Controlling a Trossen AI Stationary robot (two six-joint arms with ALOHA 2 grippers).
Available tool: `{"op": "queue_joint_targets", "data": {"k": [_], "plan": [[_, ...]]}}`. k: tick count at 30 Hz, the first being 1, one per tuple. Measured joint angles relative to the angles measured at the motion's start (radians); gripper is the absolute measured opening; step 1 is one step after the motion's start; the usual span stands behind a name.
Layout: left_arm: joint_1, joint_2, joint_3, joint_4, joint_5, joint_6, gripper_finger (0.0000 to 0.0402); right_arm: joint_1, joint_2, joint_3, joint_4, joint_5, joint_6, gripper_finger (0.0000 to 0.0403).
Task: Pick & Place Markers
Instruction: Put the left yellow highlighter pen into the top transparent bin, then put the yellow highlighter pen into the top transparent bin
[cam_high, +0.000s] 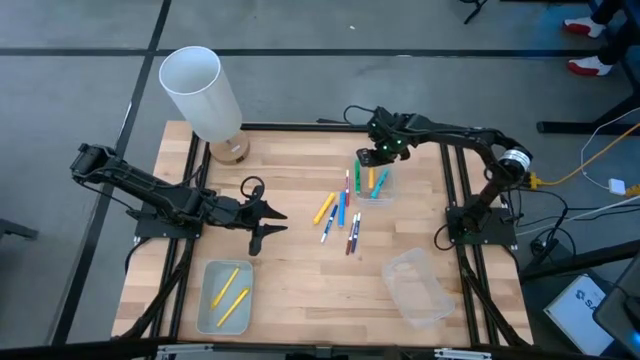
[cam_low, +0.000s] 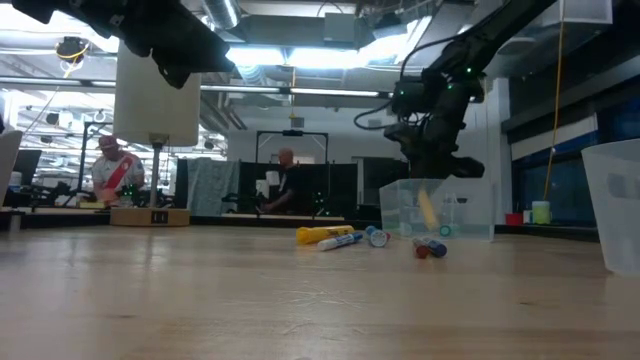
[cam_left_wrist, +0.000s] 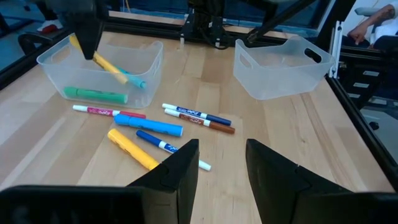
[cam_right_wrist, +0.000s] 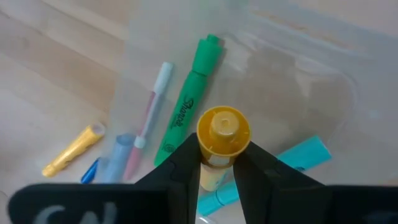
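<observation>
While the right gripper (cam_right_wrist: 216, 167) is hanging over the tray (cam_high: 384, 187) near the worktop's (cam_high: 300, 290) far right edge, its fingers are pinching a yellow marker (cam_right_wrist: 221, 140) upright above a green marker (cam_right_wrist: 189, 104) and a teal one (cam_right_wrist: 298, 158) lying inside. Loose markers (cam_high: 340, 212) are lying at mid-worktop beside that tray. Nearer the left edge, the left gripper (cam_high: 268, 225) is hovering with fingers (cam_left_wrist: 177, 171) spread, holding nothing.
</observation>
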Motion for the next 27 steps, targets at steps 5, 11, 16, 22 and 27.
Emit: {"op": "queue_joint_targets", "data": {"k": [5,11,16,22,27], "plan": [[0.000,0.000,0.000,-0.005,0.000,0.001,0.0127,0.000,0.032,0.000,0.001,-0.002,-0.001,0.0084],[0.000,0.000,0.000,-0.008,0.000,0.001,0.0128,0.000,0.037,0.000,0.006,-0.007,-0.004,0.0098],[0.000,0.000,0.000,-0.008,0.000,0.002,0.0128,0.000,0.034,0.000,0.004,0.008,-0.017,0.0119],[0.000,0.000,0.001,-0.010,0.000,0.002,0.0128,0.000,0.030,0.000,-0.002,0.009,-0.057,0.0142],[0.000,0.000,0.001,-0.014,0.000,0.002,0.0128,0.000,0.003,0.000,-0.015,-0.007,-0.093,0.0145]]}}
